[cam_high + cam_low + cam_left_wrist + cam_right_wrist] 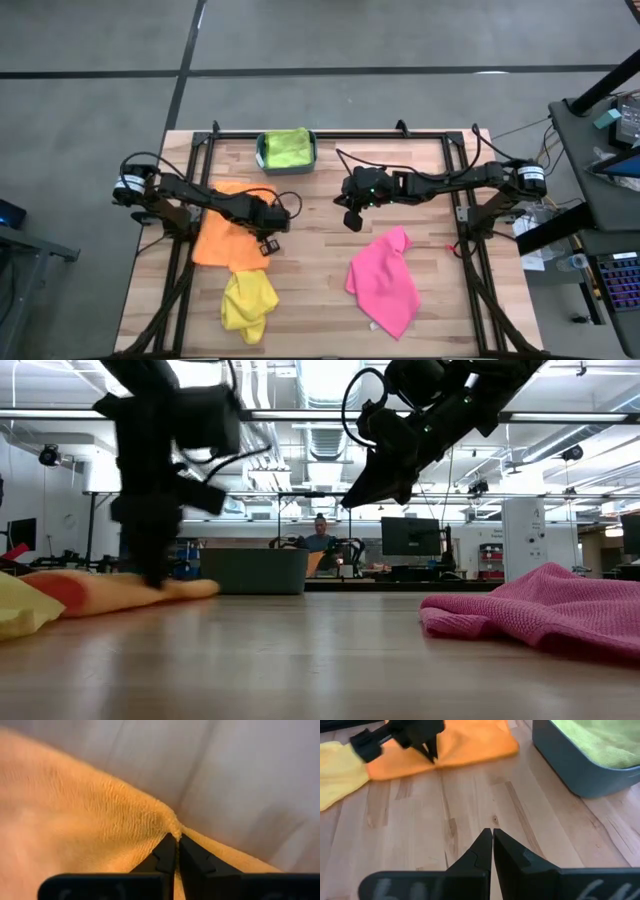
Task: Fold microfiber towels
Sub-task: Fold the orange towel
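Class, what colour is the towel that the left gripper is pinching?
Orange towel, shown best in the left wrist view.

Left arm reaches in from the table's left edge, wrist angled down, left gripper (174, 837) at the surface with jaws pinched together on a fold of the orange towel (75, 835). Right arm extends from the right edge toward table centre, held aloft; right gripper (492, 834) hangs above the wood, fingers closed, holding nothing.
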Tool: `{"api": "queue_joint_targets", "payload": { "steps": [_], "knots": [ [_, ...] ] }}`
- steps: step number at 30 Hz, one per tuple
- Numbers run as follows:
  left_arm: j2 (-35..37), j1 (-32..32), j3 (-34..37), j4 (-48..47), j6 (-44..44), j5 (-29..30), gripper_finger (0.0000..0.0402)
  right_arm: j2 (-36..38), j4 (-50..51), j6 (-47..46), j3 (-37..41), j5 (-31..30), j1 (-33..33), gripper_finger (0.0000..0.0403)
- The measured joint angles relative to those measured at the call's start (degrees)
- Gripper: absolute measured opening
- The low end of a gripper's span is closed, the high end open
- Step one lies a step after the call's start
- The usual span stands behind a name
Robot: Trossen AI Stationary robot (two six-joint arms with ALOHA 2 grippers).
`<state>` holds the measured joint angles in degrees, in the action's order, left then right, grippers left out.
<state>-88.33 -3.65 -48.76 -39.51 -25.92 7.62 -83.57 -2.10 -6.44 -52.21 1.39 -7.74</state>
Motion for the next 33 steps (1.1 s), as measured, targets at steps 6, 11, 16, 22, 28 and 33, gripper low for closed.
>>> {"api": "queue_joint_targets", "payload": {
  "steps": [6, 11, 16, 22, 28, 33],
  "knots": [
    [-0.4, -1.4, -2.0, 15.9, 17.1, -0.6, 0.0, 0.0, 0.0, 0.0, 0.1, 0.0, 0.0, 0.0009],
    [-2.6, -1.5, -2.6, 20.3, 26.3, -0.6, 0.0, 0.0, -0.2, 0.0, 0.2, 0.0, 0.0, 0.0009],
    [-3.5, -1.7, -2.6, 20.8, 28.5, -1.2, 0.0021, 0.0, -0.3, -0.3, 0.3, 0.0, 0.0, 0.0009],
    [-0.8, -1.7, -3.1, 14.1, 23.5, -0.5, 0.0102, 0.0, -0.7, -0.1, 0.3, 0.0, 0.0, 0.0009],
    [3.5, -1.7, -3.0, -2.7, 14.7, 0.5, 0.0169, 0.0, -1.8, 0.0, 0.6, 0.0, 0.0, 0.0009],
    [8.7, -1.7, 1.4, -2.8, 12.1, 2.0, 0.0184, 0.0, -2.6, 0.5, 1.4, 0.0, 0.0, 0.0009]
  ]
}}
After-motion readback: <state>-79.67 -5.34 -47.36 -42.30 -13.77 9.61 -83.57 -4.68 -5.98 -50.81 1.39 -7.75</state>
